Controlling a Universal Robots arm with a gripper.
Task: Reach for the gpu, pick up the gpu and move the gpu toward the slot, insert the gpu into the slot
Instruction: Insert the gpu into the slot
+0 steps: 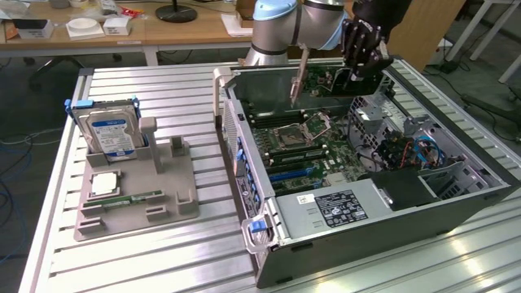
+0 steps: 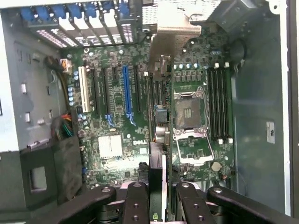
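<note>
Nearest the wrist camera, the black-fingered end effector (image 2: 159, 198) is clamped on the upper edge of the gpu (image 2: 159, 161). This is a thin, flat, dark circuit card, seen edge-on, with a silvery metal bracket at its far end. By its build the card should be light and stiff but fragile. It is best held by the bare board edge, as here, clear of the chips and of the contact edge underneath. The bracket end is probably the heavier, so a narrow pinch could let the card swing.

Beyond, inside the open grey computer case (image 1: 382, 244), the card hangs clear above the green motherboard (image 2: 117, 128), just beside the square silver CPU socket (image 2: 190, 109). The slot (image 2: 127, 91), which I take to be the long narrow blue plastic strip, lies farther from that socket than the card does and is untouched.
</note>
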